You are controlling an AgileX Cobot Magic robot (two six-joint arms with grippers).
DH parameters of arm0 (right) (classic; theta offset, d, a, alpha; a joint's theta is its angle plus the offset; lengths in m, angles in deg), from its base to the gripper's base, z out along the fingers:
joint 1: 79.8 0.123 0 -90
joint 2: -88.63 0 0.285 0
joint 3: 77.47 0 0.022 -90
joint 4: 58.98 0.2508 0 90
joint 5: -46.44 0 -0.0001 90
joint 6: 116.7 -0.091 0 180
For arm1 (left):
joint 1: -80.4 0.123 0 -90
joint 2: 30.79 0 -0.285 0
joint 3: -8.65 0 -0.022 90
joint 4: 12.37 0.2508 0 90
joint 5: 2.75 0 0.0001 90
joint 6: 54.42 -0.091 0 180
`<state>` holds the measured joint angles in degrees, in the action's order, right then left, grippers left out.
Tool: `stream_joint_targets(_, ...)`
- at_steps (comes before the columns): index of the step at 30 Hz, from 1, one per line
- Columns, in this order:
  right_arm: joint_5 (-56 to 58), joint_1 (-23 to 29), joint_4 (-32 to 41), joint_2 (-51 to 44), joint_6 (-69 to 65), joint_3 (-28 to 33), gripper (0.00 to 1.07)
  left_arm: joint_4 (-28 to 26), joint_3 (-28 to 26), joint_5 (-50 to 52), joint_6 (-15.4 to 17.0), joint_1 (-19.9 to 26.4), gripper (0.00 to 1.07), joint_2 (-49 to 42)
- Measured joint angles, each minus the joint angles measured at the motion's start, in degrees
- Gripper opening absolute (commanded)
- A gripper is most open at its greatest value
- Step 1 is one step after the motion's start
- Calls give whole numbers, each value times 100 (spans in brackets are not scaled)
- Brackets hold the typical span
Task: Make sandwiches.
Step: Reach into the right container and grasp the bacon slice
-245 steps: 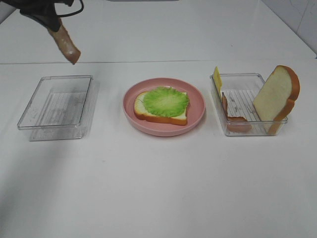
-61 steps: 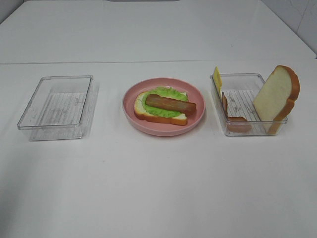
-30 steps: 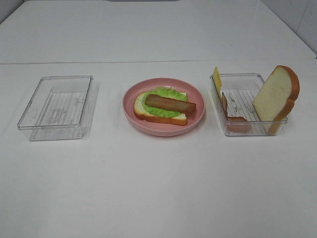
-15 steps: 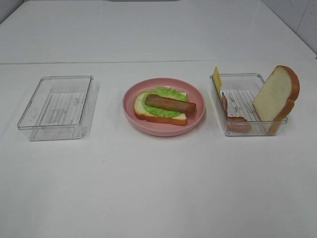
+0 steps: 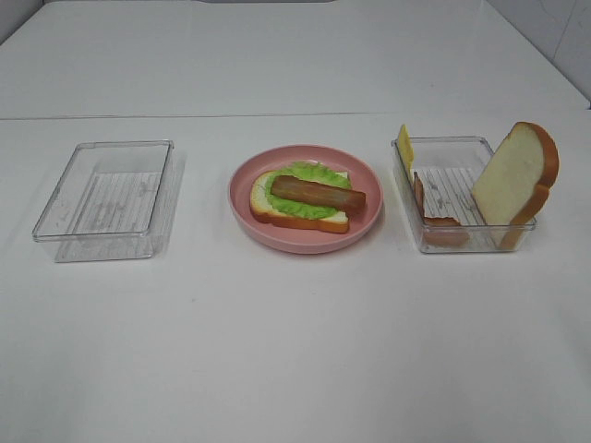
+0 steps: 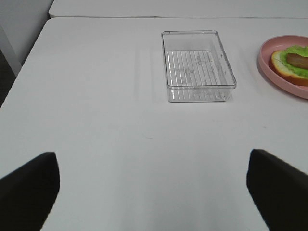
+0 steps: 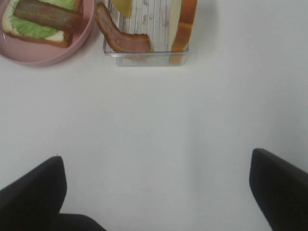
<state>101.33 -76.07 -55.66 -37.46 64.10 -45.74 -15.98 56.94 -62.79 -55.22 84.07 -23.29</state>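
On the pink plate (image 5: 365, 189) lies a partly built sandwich (image 5: 305, 198): a bread slice with green lettuce and a brown-red bacon strip (image 5: 317, 193) across it, also seen in the left wrist view (image 6: 291, 65) and right wrist view (image 7: 43, 21). The right clear tray (image 5: 462, 189) holds a leaning bread slice (image 5: 517, 175), a yellow cheese slice (image 5: 404, 146) and a bacon strip (image 7: 120, 38). My left gripper (image 6: 154, 190) stands open over bare table, near the left tray. My right gripper (image 7: 156, 190) is open over bare table in front of the right tray. Neither arm shows in the high view.
An empty clear tray (image 5: 106, 198) sits left of the plate, also in the left wrist view (image 6: 197, 65). The white table's left edge (image 6: 29, 62) lies close to the left arm. A seam crosses the table behind the trays.
Early on the left gripper held a bacon strip up at the far left; that strip now lies on the lettuce. Over the last two seconds nothing on the table has moved, but my right gripper is moving.
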Motion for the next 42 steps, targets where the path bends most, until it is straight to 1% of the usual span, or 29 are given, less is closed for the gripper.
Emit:
stream_joint_targets(1,-17,0,29,315,0,-183,98,0,0,0,0,0,98,0)
stream_joint_targets(2,-17,0,29,315,0,-183,98,0,0,0,0,0,98,0)
stream_joint_targets(3,-23,0,52,894,0,-453,98,0,0,0,0,0,98,0)
stream_joint_targets(4,-34,0,57,1163,0,-590,98,0,0,0,0,0,98,0)
stream_joint_targets(5,-34,0,57,1163,0,-590,98,0,0,0,0,0,98,0)
stream_joint_targets(6,-86,0,63,1627,0,-871,98,0,0,0,0,0,98,0)
stream_joint_targets(7,-109,0,80,1874,0,-1037,98,0,0,0,0,0,98,0)
stream_joint_targets(8,-109,0,80,1874,0,-1037,98,0,0,0,0,0,98,0)
stream_joint_targets(9,-109,0,183,2275,6,-1387,98,0,0,0,0,0,98,0)
stream_joint_targets(10,-109,0,241,2481,6,-1558,98,0,0,0,0,0,98,0)
stream_joint_targets(11,-109,0,241,2481,6,-1558,98,0,0,0,0,0,98,0)
stream_joint_targets(12,-120,40,355,2853,0,-1851,98,0,0,0,0,0,98,0)
stream_joint_targets(13,-126,120,355,3048,-23,-1971,98,0,0,0,0,0,98,0)
stream_joint_targets(14,-126,120,355,3048,-23,-1971,98,0,0,0,0,0,98,0)
stream_joint_targets(15,-126,384,315,3461,-138,-2235,98,0,0,0,0,0,98,0)
stream_joint_targets(16,-126,384,315,3461,-138,-2235,98,0,0,0,0,0,98,0)
stream_joint_targets(17,-126,676,201,3856,-321,-2504,98,0,0,0,0,0,98,0)
stream_joint_targets(18,-120,796,132,4034,-401,-2641,98,0,0,0,0,0,98,0)
stream_joint_targets(19,-120,796,132,4034,-401,-2641,98,0,0,0,0,0,98,0)
stream_joint_targets(21,-115,1186,17,4916,-590,-3111,98,0,0,0,0,0,98,0)
stream_joint_targets(24,-109,1249,11,5076,-602,-3209,98,0,0,0,0,0,98,0)
stream_joint_targets(25,-109,1324,0,5455,-602,-3432,98,0,0,0,0,0,98,0)
stream_joint_targets(27,-109,1329,6,5592,-602,-3541,98,0,0,0,0,0,98,0)
stream_joint_targets(29,-109,1335,-46,6205,-602,-3890,98,0,0,0,0,0,98,0)
stream_joint_targets(30,-109,1335,-46,6205,-602,-3890,98,0,0,0,0,0,98,0)
stream_joint_targets(32,-138,1335,-126,6578,-596,-4091,98,0,0,0,0,0,98,0)
stream_joint_targets(35,-138,1335,-132,6692,-596,-4148,98,0,0,0,0,0,98,0)
stream_joint_targets(40,-149,1335,-132,7265,-596,-4337,98,0,0,0,0,0,98,0)
stream_joint_targets(42,-155,1335,-132,7317,-590,-4343,98,0,0,0,0,0,98,0)
